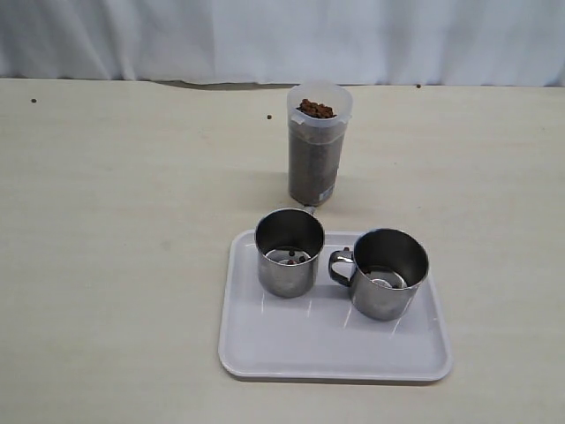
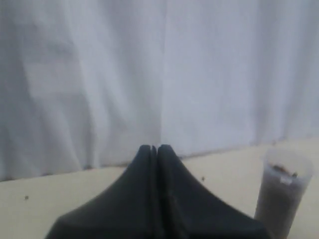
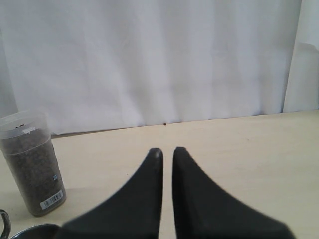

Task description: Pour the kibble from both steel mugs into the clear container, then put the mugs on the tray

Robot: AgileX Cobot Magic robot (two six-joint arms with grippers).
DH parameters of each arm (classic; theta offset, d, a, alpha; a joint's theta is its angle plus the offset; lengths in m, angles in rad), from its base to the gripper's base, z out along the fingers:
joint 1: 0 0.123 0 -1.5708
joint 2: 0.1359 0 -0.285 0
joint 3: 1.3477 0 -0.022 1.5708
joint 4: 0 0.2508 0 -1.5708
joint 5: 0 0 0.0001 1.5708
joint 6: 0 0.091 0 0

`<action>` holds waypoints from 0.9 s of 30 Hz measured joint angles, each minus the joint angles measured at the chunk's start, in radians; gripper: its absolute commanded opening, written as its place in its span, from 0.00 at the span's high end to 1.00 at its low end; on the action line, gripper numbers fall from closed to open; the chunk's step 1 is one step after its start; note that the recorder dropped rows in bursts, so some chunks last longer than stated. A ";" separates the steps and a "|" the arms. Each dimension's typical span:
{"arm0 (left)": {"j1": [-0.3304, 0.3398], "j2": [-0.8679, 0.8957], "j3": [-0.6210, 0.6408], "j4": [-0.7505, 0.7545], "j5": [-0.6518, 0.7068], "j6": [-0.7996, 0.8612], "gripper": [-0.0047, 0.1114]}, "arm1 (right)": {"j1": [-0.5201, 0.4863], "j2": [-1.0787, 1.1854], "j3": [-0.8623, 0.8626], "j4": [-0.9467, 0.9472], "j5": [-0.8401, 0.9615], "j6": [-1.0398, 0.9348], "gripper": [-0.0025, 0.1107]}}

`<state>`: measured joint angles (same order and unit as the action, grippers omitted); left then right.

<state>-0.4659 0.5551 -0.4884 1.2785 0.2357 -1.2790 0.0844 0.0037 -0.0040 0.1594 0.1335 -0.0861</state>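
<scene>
Landmark: the tray (image 1: 265, 349), white and low-rimmed, flat on the desk (image 1: 115, 230). All places below are given against it.
Steel mugs: both stand upright on the tray. The left mug (image 1: 289, 252) is at its far-left part and the right mug (image 1: 387, 272) is toward its middle-right. The right mug's handle points at its neighbour, and you cannot tell whether they touch.
Clear container (image 1: 318, 146): upright on the desk just beyond the tray's far edge, behind the left mug, with no lid.
Kibble (image 1: 316, 109): filled to somewhat below the container's rim.
Leftover pellets (image 1: 292, 257): a few lie on the left mug's floor. The right mug's floor is too reflective to read.
Stray pellets (image 1: 268, 117): single grains on the desk, well beyond the tray's far edge.
Left jaws: clenched face to face, grasping nothing, raised clear of the tray.
Right jaws: drawn together to a thin slit, grasping nothing, also clear of the tray.
Stage, as judged: pouring and placing both look complete.
Hazard 1: the container is tall, narrow and nearly full, so any arm you sweep across the tray's far edge could topple it and scatter the kibble.
Hazard 2: if you return for the leftover pellets, lifting the left mug brings you hard beside the container.
Hazard 3: a nudge to the tray's rim would likely slide both mugs with it.
</scene>
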 measured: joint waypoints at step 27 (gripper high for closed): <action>0.000 -0.440 0.149 -0.137 0.042 -0.095 0.96 | 0.000 0.000 0.000 0.000 0.000 0.000 0.93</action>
<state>-0.4659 0.1147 -0.3397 1.1416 0.2781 -1.3738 0.0844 0.0037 -0.0040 0.1594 0.1335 -0.0861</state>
